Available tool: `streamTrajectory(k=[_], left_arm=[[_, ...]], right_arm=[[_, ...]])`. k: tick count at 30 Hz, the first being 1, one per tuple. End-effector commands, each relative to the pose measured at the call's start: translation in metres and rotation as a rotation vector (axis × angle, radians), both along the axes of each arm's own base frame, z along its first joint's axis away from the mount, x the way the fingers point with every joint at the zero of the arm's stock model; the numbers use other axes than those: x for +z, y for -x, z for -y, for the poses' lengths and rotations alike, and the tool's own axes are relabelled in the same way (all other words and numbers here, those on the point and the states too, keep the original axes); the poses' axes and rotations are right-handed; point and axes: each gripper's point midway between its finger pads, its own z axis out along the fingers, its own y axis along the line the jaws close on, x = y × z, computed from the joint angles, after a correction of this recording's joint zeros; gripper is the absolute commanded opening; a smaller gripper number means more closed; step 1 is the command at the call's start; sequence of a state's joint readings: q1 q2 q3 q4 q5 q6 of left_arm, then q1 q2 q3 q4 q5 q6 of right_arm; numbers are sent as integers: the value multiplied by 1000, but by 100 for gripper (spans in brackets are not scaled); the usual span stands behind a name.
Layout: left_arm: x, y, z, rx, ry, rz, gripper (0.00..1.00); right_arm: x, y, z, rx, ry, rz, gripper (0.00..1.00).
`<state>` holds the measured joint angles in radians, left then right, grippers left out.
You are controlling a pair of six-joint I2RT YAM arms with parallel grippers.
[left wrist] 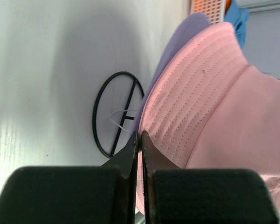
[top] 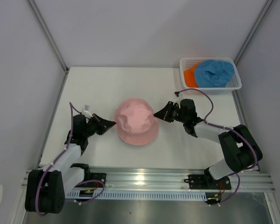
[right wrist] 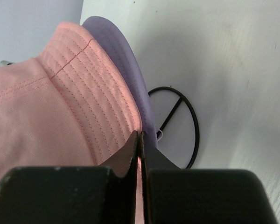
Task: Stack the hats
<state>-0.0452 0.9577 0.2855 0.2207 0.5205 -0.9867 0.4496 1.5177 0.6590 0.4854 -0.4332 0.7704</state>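
Pink hat (top: pixel 136 122) mid-table (top: pixel 93 88), draped over lavender hat (right wrist: pixel 115 44), whose brim shows only in the wrist views. Left gripper (top: pixel 113 124) jaws pinched tight on pink brim at hat's left side; right gripper (top: pixel 155 115) pinched tight on brim at the right side. Black wire stand (left wrist: pixel 102 116) ring visible under lavender brim. Blue hat (top: pixel 215 73) lies on orange hat (top: pixel 190 78) in white basket (top: pixel 188 63), far right corner

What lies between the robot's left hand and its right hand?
The pink hat lies there, the left hand and right hand each pinching its brim from opposite sides, as the top view shows.
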Motion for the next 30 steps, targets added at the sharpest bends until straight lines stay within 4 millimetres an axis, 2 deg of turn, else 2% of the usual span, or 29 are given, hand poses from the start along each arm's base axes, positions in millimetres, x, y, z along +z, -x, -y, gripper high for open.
streamTrajectory(k=[1, 4, 6, 9, 10, 12, 13, 14, 15, 16, 17, 18, 19, 20, 21, 22, 23, 24, 25, 26, 27, 28, 30], left_arm=[[-42, 7, -14, 48, -96, -153, 1], [-46, 9, -6, 5, -67, -167, 1], [-40, 7, -2, -19, -48, -135, 1], [-26, 5, -1, -43, -68, -84, 1], [-22, 4, -3, -36, -85, -71, 3], [-3, 3, -7, -38, -129, -17, 17], [-6, 9, -10, -32, -155, -44, 23], [12, 7, -11, -32, -169, 9, 38], [26, 4, -12, -40, -194, 52, 44], [26, 9, -15, -38, -211, 36, 50], [41, 7, -16, -45, -233, 79, 64], [60, 5, -17, -42, -245, 125, 69], [69, 7, -19, -40, -260, 123, 75], [74, 9, -21, -37, -281, 133, 86], [91, 9, -23, -29, -297, 144, 92], [102, 6, -26, -13, -314, 178, 94], [98, 10, -33, 2, -356, 145, 97], [102, 12, -38, 14, -383, 148, 98], [122, 15, -42, 28, -409, 170, 98], [126, 15, -51, 46, -474, 183, 98], [143, 15, -55, 59, -503, 216, 98], [156, 19, -60, 69, -534, 226, 98], [187, 23, -71, 94, -609, 291, 98]], right_arm=[[-21, -3, 7, -23, 81, -19, 0], [-22, -4, 8, -25, 100, -16, 0], [-22, -3, 8, -18, 113, -17, 0], [-9, -1, 7, 7, 111, 9, 0], [0, -4, 5, 14, 106, 29, 7], [16, -2, 6, 34, 119, 61, 21], [28, -4, 6, 38, 130, 65, 48], [37, -5, 8, 51, 143, 88, 65], [49, -7, 10, 54, 150, 108, 80], [60, -9, 12, 52, 161, 116, 98], [74, -14, 18, 30, 194, 103, 100], [86, -21, 29, 3, 222, 127, 100], [86, -20, 41, -22, 265, 82, 100], [114, -34, 50, -79, 277, 126, 100], [119, -41, 73, -128, 312, 102, 100], [131, -48, 84, -159, 323, 114, 100], [164, -61, 98, -216, 318, 170, 100], [177, -68, 112, -254, 328, 193, 100], [187, -80, 137, -314, 362, 227, 100], [209, -92, 159, -406, 399, 280, 100], [217, -99, 175, -465, 431, 305, 100], [222, -112, 199, -537, 488, 337, 99], [226, -136, 260, -783, 644, 345, 100]])
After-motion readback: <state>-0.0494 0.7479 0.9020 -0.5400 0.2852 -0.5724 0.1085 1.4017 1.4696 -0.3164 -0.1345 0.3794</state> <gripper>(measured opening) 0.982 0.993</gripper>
